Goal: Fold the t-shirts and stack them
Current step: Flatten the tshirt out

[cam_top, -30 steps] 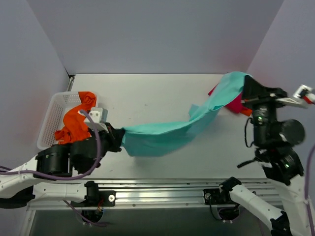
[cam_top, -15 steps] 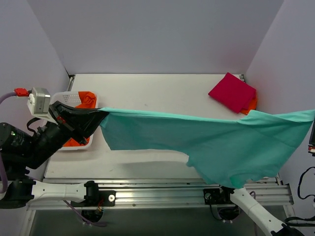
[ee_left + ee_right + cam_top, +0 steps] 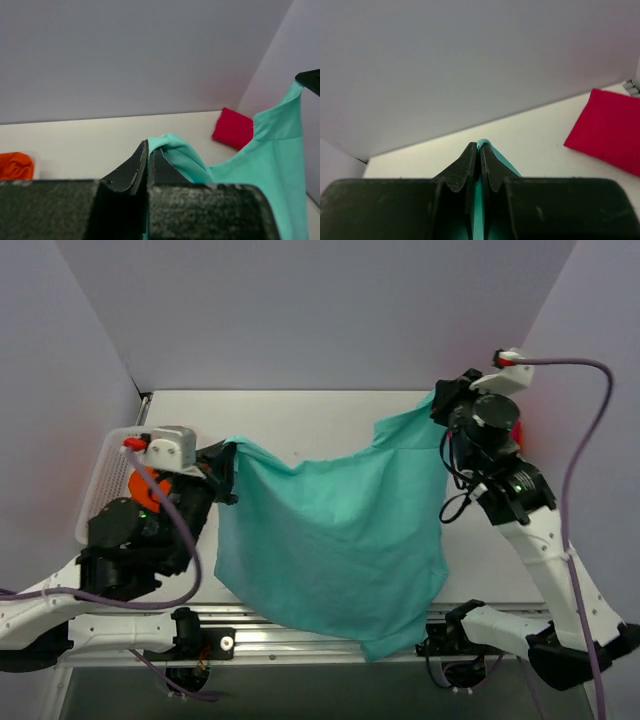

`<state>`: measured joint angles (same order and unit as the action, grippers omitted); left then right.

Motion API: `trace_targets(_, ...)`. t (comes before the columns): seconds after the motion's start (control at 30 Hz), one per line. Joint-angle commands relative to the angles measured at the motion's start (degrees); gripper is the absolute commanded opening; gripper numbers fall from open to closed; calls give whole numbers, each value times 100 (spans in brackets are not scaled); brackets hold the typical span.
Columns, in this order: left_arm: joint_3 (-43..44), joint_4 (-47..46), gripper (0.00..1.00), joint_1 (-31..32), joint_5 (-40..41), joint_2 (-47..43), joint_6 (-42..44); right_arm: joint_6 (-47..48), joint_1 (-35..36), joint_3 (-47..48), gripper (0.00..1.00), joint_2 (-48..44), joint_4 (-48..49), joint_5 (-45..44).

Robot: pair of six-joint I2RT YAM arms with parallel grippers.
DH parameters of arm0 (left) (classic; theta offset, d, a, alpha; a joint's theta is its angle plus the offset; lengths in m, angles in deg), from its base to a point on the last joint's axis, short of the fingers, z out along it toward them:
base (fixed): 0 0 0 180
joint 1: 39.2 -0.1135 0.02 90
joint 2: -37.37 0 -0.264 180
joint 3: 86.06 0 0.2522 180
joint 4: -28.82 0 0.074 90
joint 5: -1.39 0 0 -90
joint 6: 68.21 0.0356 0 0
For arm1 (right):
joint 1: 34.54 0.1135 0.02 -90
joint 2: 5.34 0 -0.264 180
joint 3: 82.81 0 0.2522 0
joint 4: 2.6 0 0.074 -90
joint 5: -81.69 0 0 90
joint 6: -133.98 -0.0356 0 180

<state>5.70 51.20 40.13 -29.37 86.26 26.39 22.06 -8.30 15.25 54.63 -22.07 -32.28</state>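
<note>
Top external view shows the left gripper (image 3: 226, 462) clamped on one upper corner of the teal shirt (image 3: 330, 540), and the right gripper (image 3: 441, 406) pinched tight on the other. Both wrist views confirm cloth nipped between closed jaws. The shirt hangs between them as a sagging sheet above the table (image 3: 320, 415), and its lower hem droops past the near edge over the rail (image 3: 250, 640). To spread it well, I judge the arms should draw apart until the top edge runs taut and level. They should then lower the shirt while drawing it toward the far side, so the hem lands flat on the table rather than bunching or sliding off. Neither grip should loosen before the cloth rests. Where the sleeves lie is hard to tell among the folds. The basket (image 3: 98, 490) sits at the table's left edge and holds a crumpled orange shirt (image 3: 140, 483); whether more lie under it I cannot tell. A folded pink shirt (image 3: 610, 130) lies flat on the table at the far right, outside any container.
</note>
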Motion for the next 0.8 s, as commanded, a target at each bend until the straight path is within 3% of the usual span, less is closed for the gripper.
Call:
trace_targets(0.0,-390,-656,2,-627,258,226,9,-24,-5,-403,0,278,868,-20)
trace_targets(0.07,-591,-161,2,-1741,-358,497,-1094,-41,-14,-571,0,628,1141,-64)
trace_targets(0.1,-697,6,2,-2163,-1040,604,-1380,-50,-22,-711,0,744,1221,-108)
trace_targets(0.13,-829,-1,2,-2977,-1394,866,-1844,-41,-31,-773,0,1023,1309,-160)
trace_targets(0.23,-1347,-527,2,-4027,-2573,1455,-2234,-50,-119,-958,0,1578,1669,-310)
trace_targets(0.27,-1409,-676,2,-4605,-2811,1997,-2427,-76,-215,-1002,0,2032,1931,-310)
trace_targets(0.37,-1332,-1371,2,-5468,-3479,3352,-2622,-225,-496,-976,0,3185,2467,-39)
trace_targets(0.53,18,-1750,2,-6183,-4401,5836,-2710,-323,-769,50,0,5659,2830,217)
trace_targets(0.67,1531,-1391,2,-6579,-4798,7291,-2798,-437,-901,2076,0,7298,2445,173)
trace_targets(0.77,2602,-1065,2,-6878,-5149,8065,-2982,-419,-1041,3072,2,8283,2391,190)
